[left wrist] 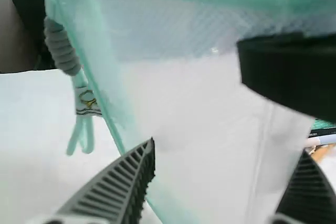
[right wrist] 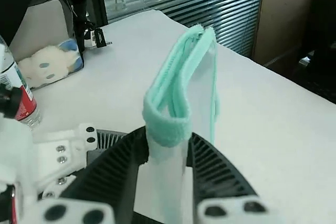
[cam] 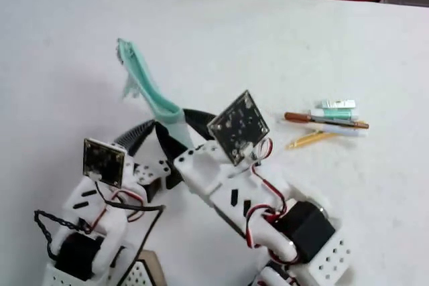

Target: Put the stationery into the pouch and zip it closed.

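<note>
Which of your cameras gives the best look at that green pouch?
The right wrist view: the pouch stands upright, edge-on, pinched in the right gripper, its green edging clear. The high view shows it small, between the arms; the left wrist view, its mesh side very close.

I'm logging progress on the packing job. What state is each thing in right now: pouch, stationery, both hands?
pouch: standing on edge, gripped at one end; cannot tell whether the zip is open.
stationery: lying in a loose cluster on the table, outside the pouch.
right hand: shut on the pouch.
left hand: open, fingers spread wide with the pouch's mesh side in front of them.
</note>
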